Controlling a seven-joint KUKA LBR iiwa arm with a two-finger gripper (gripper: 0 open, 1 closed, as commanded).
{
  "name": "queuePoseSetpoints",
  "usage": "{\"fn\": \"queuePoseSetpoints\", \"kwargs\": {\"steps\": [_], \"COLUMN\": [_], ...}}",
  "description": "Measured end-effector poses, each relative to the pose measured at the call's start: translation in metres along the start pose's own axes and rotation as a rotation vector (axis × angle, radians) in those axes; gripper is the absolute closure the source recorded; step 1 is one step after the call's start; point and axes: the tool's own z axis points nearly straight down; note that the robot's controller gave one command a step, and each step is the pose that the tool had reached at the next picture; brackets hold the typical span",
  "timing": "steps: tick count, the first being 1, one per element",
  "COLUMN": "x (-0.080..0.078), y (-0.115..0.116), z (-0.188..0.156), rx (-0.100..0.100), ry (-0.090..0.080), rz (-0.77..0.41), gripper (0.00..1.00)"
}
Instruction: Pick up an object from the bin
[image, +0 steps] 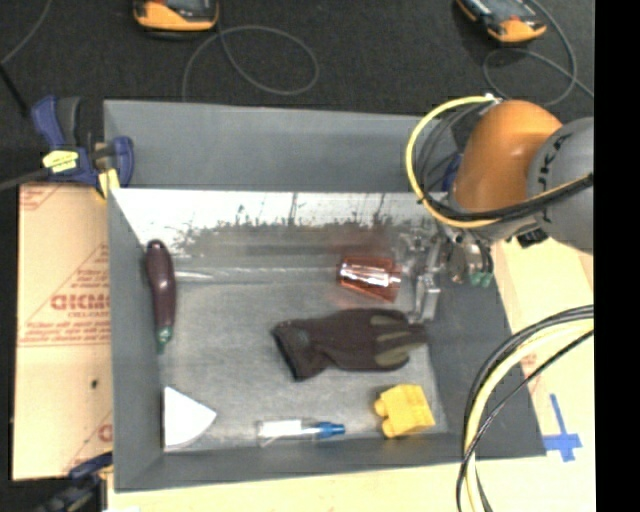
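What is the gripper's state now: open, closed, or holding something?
Gripper: cannot be told; it is next to the reddish clear cup, near the dark glove.

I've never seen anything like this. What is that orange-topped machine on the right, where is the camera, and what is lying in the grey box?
It is a robot arm reaching in from the right, with an orange cover on its wrist. One camera looks down from above. Its metal pincer sits beside a shiny reddish cup, near a dark glove. Elsewhere in the grey bin lie a yellow block, a white pen with a blue tip, a white wedge and a dark purple tool. Whether it grips anything, I cannot tell.
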Motion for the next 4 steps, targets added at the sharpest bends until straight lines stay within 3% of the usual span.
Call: {"fn": "queuePoseSetpoints", "kwargs": {"steps": [1, 2, 3, 4], "x": [-0.001, 0.003, 0.015, 0.015], "y": [0.000, 0.033, 0.044, 0.044], "z": [-0.005, 0.031, 0.054, 0.054], "rx": [0.001, 0.001, 0.001, 0.001], "ry": [-0.007, -0.022, -0.011, -0.011], "rz": [-0.002, 0.044, 0.154, 0.154], "gripper": [0.00, 0.00, 1.00, 1.00]}}
